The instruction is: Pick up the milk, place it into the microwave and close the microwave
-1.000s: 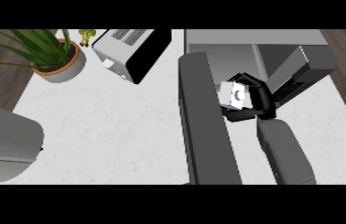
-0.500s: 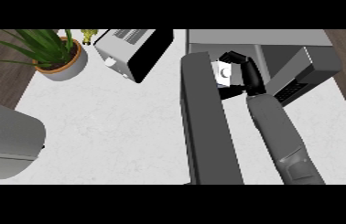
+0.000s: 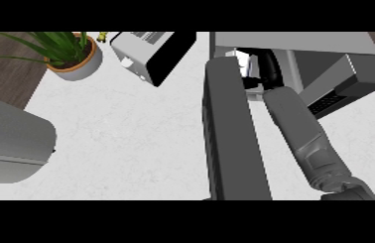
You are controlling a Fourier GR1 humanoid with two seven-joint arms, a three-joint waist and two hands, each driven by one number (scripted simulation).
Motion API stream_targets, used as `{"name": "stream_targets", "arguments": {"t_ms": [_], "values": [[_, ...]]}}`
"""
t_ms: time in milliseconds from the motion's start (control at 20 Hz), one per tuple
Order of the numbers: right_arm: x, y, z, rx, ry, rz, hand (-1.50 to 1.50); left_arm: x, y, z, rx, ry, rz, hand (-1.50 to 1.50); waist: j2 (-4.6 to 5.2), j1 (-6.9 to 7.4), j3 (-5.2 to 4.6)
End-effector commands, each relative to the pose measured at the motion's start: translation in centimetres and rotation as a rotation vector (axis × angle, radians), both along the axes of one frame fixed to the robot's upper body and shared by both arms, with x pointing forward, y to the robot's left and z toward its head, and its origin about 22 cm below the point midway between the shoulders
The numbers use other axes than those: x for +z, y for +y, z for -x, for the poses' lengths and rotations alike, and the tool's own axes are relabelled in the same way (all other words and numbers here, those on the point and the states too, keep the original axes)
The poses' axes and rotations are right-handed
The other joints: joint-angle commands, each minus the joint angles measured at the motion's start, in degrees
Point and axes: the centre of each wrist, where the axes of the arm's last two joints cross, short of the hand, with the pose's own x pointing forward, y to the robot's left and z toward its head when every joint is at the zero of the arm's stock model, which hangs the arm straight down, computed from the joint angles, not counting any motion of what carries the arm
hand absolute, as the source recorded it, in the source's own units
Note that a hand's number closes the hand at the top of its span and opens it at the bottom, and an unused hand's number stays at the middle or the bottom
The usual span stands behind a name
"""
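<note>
Inside the microwave (image 3: 293, 41), right hand (image 3: 265, 68) grips milk (image 3: 246, 63).

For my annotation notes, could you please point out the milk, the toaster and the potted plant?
milk (image 3: 247, 68): head view, white side beside the hand.
toaster (image 3: 139, 51): head view, its top.
potted plant (image 3: 73, 68): head view, pot's rim.

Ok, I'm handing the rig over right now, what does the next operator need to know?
Right hand: reaching into the open microwave, fingers curled on the milk.
Left hand: out of view.
Microwave door: swung wide open, left of the right forearm.
Done: milk picked up and brought to the cavity.
Left: set it down, let go, pull the arm out, shut the door.
Whether the milk already rests on the microwave floor cannot be told.
</note>
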Motion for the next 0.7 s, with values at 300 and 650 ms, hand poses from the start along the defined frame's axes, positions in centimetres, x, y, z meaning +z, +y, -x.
{"name": "stream_targets", "arguments": {"t_ms": [300,650], "values": [[1.2,-2.3,-0.9,-0.205,-0.152,0.158,1.5,0.2,0.0,-1.0,-0.023,-0.019,-0.003,-1.5,1.54,2.52,0.11],[2.8,-3.8,-1.6,-0.262,-0.191,0.28,1.5,-0.4,-0.1,-2.1,-0.067,-0.009,-0.01,-1.5,2.1,3.55,0.08]]}}
